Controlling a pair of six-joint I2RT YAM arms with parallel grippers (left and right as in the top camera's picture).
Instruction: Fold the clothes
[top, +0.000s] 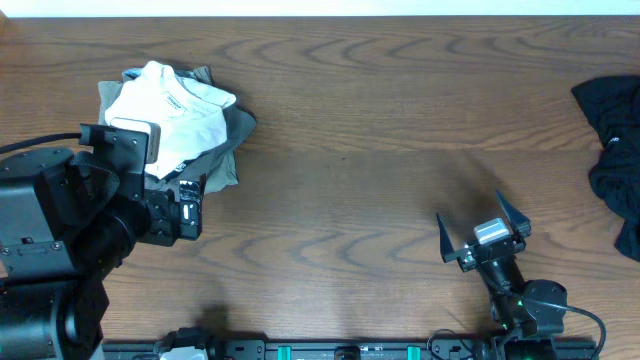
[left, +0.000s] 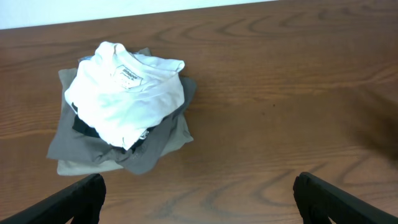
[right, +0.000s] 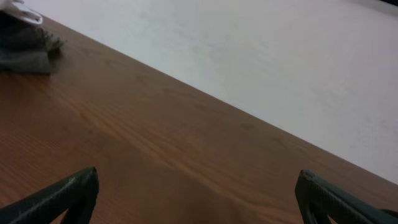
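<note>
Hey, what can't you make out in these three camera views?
Overhead: black garment runs off the right edge, so its type is unclear.
Overhead: the left arm covers part of the clothes pile.
Left wrist: the white T-shirt's label print is too small to read.
Right wrist: only a blurred corner of the clothes pile shows.

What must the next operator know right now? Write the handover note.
Left tool: open, empty, hanging just short of the stack.
Right tool: open, empty, over bare table.
Clothes: the white T-shirt sits folded on top of a stack, with a grey garment and a khaki garment beneath, at the far left of the table. A dark garment lies crumpled at the right edge, partly out of frame.
Done: the stack looks folded.
Left: the dark garment, apparently unfolded; the right arm is nearer to it.
</note>
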